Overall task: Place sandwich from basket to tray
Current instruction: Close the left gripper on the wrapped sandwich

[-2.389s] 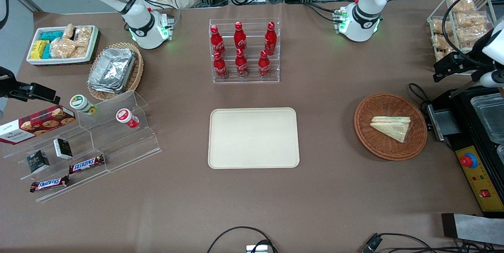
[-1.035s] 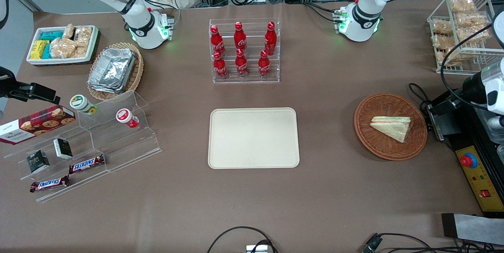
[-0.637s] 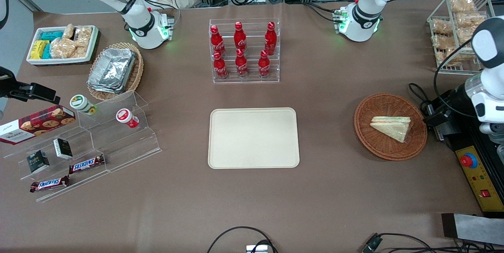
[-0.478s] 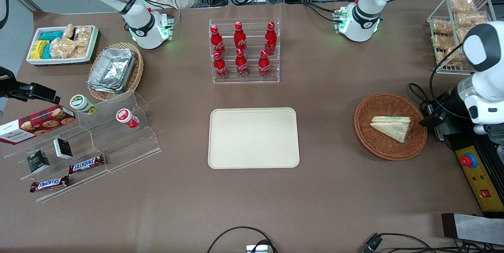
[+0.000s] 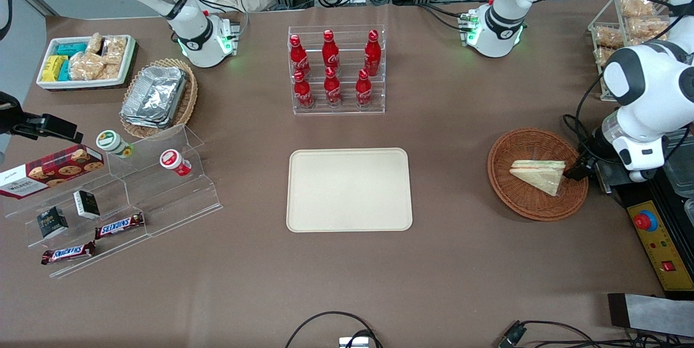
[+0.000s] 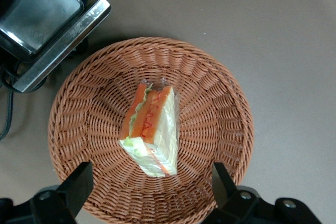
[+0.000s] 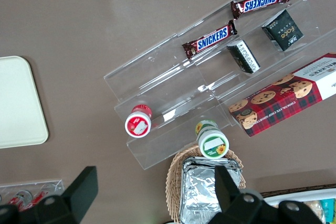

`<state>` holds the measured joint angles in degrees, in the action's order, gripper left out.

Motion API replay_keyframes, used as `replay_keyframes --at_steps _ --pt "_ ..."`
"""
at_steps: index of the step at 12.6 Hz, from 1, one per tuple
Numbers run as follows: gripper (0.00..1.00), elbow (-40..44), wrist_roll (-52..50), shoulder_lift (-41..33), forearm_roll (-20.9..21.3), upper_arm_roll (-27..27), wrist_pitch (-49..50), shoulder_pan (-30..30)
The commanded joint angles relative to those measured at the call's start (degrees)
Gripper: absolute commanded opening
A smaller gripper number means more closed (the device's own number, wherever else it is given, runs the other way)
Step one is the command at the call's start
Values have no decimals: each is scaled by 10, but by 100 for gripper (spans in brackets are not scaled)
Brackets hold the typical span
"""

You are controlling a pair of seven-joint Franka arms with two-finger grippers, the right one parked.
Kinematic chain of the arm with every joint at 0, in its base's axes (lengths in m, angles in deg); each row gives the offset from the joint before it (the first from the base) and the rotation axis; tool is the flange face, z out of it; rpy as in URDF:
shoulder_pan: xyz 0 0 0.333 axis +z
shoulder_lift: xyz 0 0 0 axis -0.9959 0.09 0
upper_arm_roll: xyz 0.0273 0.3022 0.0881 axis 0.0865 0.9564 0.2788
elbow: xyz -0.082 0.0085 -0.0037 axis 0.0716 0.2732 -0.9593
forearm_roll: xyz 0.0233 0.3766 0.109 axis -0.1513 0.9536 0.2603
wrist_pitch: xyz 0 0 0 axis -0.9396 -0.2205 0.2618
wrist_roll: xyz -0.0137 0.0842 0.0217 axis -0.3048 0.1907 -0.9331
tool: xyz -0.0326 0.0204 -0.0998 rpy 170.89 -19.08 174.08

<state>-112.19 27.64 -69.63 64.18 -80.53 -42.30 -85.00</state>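
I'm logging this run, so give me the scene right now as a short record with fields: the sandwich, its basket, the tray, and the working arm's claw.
sandwich: triangular wedge of pale bread with orange, green and white filling, lying in the basket, not gripped
basket: round reddish-brown woven wicker basket, toward the working arm's end of the table
tray: flat cream-beige rectangular plastic tray, nothing on it, nearer the front camera than the red bottles
claw: left arm's claw, open, above the basket near its rim, with fingers not yet around the sandwich
task state: sandwich not yet lifted
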Motion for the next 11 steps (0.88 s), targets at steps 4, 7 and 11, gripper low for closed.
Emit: replay_keyframes --at_steps 4,7,11 --pt "100 -25 -32 28 -7 0 -66 -1" --pt "100 -30 -33 48 -22 0 -93 0" --pt "100 -33 -33 67 -38 0 -118 -1"
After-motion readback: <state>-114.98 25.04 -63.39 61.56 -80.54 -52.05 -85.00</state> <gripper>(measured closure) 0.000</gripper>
